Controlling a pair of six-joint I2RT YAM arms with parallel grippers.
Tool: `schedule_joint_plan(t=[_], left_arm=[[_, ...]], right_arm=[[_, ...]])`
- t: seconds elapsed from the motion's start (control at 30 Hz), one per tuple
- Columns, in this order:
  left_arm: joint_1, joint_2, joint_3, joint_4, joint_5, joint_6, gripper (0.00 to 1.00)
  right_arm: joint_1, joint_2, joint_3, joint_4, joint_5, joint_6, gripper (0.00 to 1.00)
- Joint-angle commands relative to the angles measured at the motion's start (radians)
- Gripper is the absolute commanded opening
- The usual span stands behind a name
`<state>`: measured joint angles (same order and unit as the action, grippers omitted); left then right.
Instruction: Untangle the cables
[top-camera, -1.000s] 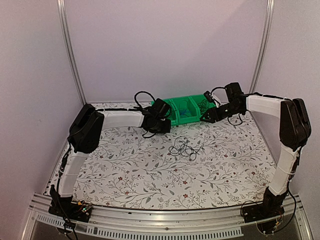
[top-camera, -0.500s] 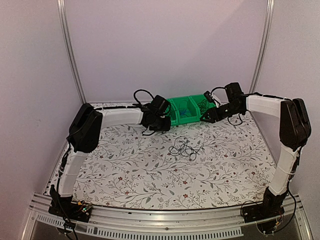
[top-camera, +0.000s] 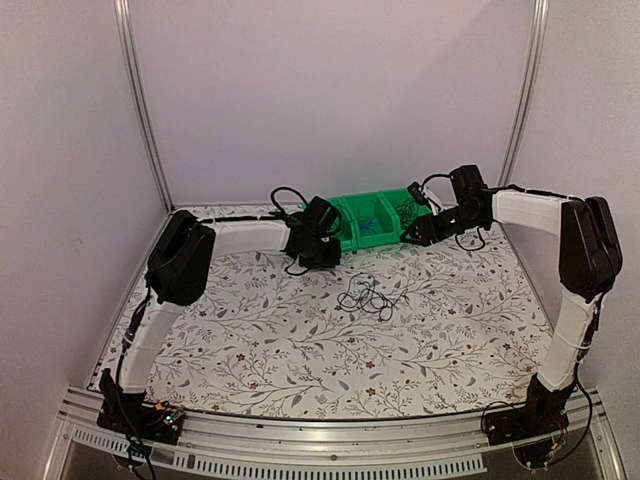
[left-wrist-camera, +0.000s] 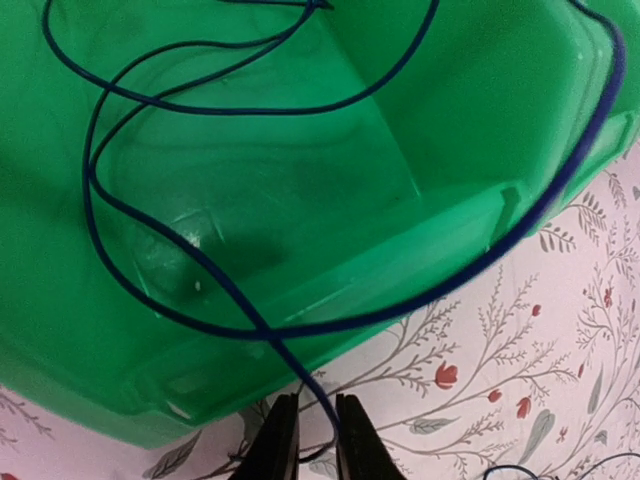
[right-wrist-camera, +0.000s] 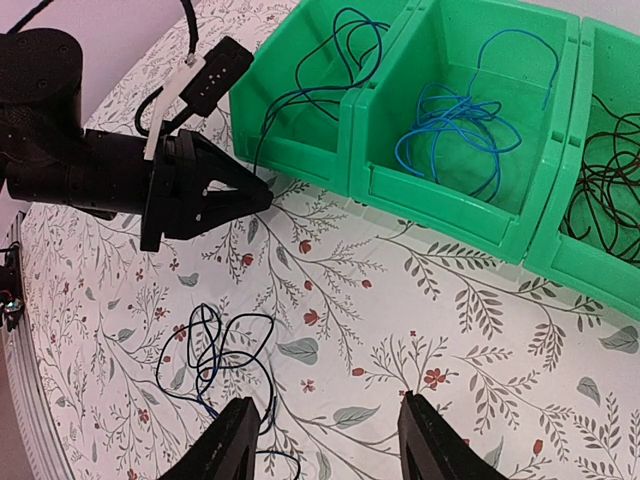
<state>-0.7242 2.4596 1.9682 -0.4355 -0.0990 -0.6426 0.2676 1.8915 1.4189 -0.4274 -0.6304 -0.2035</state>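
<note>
The loose tangle of thin black and blue cables (top-camera: 365, 297) lies on the flowered table; it also shows in the right wrist view (right-wrist-camera: 215, 350). My left gripper (top-camera: 338, 247) is at the front left corner of the left green bin (left-wrist-camera: 480, 120). Its jaws (left-wrist-camera: 317, 405) are slightly open around a dark blue cable (left-wrist-camera: 268, 335) that runs up over the rim and loops inside that bin. My right gripper (right-wrist-camera: 335, 440) is open and empty, above the table in front of the bins and to the right of the tangle (top-camera: 408, 237).
Three green bins (top-camera: 375, 220) stand in a row at the back. The left one holds the dark blue cable (right-wrist-camera: 345, 45), the middle one a light blue cable (right-wrist-camera: 460, 130), the right one black cables (right-wrist-camera: 600, 170). White walls close in the table.
The left arm's elbow has shifted a little to the right. The left gripper stays at the bin corner. The right arm and the tangle have not moved.
</note>
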Motion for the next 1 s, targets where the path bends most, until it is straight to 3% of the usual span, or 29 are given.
schedule_joint_plan(t=[0.0,0.1,0.27,0.43,0.77,0.97], left_arm=[[0.017,0.02,0.047,0.002,0.012,0.012,0.11],[0.014,0.007,0.061,0.012,0.007,0.032,0.0],[0.008,-0.057,0.091,0.032,0.009,0.064,0.0],[0.048,-0.109,0.046,0.158,0.007,0.036,0.0],[0.127,0.162,0.389,0.126,0.021,0.036,0.0],[0.127,0.155,0.346,0.137,0.045,0.012,0.0]], right_arm=[[0.003,-0.032,-0.007,-0.005,0.004,-0.008,0.51],[0.003,-0.033,-0.008,-0.006,0.006,-0.008,0.51],[0.004,-0.037,-0.015,-0.005,0.009,-0.011,0.51],[0.003,-0.03,-0.014,-0.003,0.004,-0.009,0.51],[0.004,-0.023,-0.005,-0.019,0.006,-0.024,0.5],[0.004,-0.032,-0.04,-0.082,-0.003,-0.126,0.48]])
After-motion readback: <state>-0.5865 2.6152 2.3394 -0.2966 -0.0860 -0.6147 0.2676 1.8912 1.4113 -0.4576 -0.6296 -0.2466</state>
